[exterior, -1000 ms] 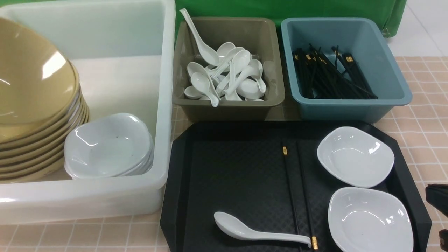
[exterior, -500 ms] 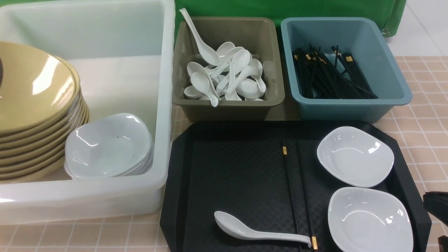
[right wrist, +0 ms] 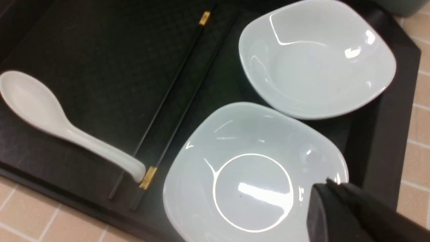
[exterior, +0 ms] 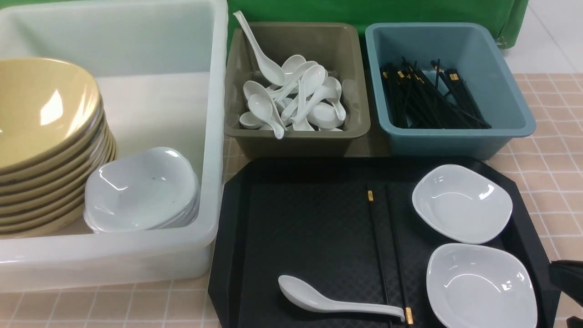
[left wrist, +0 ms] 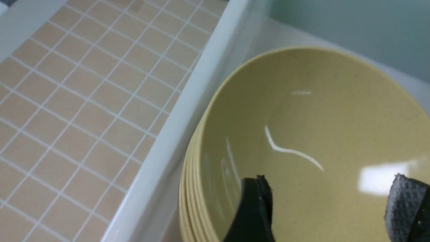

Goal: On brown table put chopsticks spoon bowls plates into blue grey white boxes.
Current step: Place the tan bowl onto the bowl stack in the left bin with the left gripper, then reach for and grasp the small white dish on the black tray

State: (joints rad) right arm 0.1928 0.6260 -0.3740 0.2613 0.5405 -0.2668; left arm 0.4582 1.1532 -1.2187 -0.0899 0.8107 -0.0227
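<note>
Yellow bowls (exterior: pixel 41 114) are stacked in the white box (exterior: pixel 214 114). Over the top one the left gripper (left wrist: pixel 329 191) is held wide open, with nothing gripped or touched. Of the right gripper (right wrist: pixel 349 215) only one dark finger is seen, above the rim of the near plate (exterior: pixel 480 287). The gripper is nearly closed, but whether the plate is touched cannot be told.

On the black tray (exterior: pixel 309 218), set on the table (exterior: pixel 546 173), are counted two white plates, the near one and a far plate (exterior: pixel 460 202), one spoon (exterior: pixel 319 303) and two chopsticks (exterior: pixel 378 246). The chopsticks are laid side by side, and their near ends are met by the spoon's handle.

The bowls are nested too closely to be counted. A small stack of plates (exterior: pixel 141 191) is set beside them. A heap of spoons (exterior: pixel 296 98) is kept in the grey box (exterior: pixel 296 136), and a bundle of many chopsticks (exterior: pixel 428 102) in the blue box (exterior: pixel 455 141).
</note>
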